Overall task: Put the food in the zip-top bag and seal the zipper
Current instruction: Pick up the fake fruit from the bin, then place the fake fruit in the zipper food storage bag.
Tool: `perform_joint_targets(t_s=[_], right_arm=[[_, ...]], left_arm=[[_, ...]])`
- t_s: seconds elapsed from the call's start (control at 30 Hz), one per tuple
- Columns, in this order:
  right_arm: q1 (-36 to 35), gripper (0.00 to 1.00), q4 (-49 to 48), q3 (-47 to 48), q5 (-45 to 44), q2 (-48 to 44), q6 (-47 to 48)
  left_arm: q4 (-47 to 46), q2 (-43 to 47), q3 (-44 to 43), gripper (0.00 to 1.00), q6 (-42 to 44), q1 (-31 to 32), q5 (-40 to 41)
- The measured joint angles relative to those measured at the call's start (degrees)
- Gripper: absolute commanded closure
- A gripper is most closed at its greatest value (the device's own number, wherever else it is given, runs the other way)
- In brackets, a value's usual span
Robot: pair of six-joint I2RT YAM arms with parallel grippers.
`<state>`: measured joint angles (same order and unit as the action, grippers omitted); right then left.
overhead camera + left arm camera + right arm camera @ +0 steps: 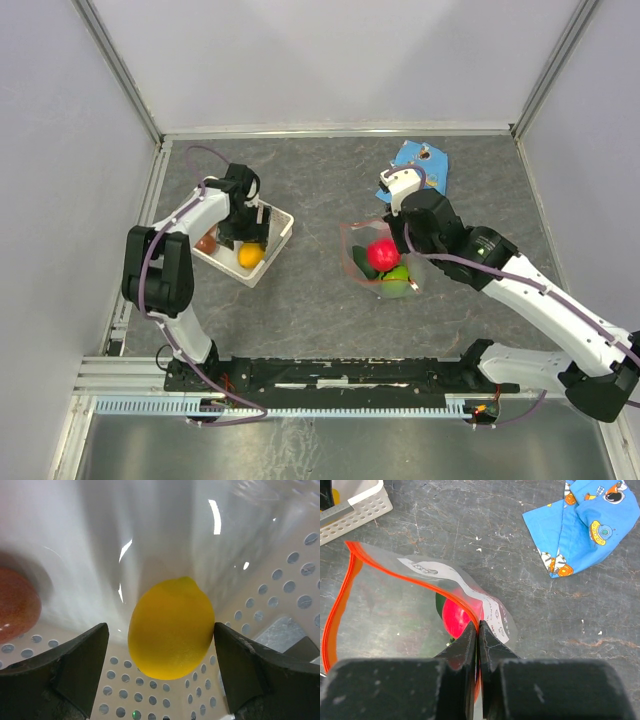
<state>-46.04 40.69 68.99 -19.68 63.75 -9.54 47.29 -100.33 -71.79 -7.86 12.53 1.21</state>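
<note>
Left jaws are spread wide inside the basket [295, 580], with the yellow fruit [171, 628] between them, not gripped yet. A reddish fruit [17, 605] sits off to their left. Right jaws are pressed together, pinching the bag [385, 615] at its zipper [380, 560] edge, mouth open. The red fruit [456, 619] and green fruit [396, 282] are inside, just ahead of those jaws. Step: loading fruit. Next move likely calls for closing on the yellow fruit, lifting it clear and carrying it to the bag mouth. Zipper not sealed.
</note>
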Motion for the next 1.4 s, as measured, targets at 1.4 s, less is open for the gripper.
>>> perform_joint_targets(t_s=[1.4], right_arm=[[0.0,0.91,-0.7,1.5,-0.2,2.1,-0.3]], left_arm=[[-19.3,37.4,13.5,0.49,-8.1,11.1,-10.8]])
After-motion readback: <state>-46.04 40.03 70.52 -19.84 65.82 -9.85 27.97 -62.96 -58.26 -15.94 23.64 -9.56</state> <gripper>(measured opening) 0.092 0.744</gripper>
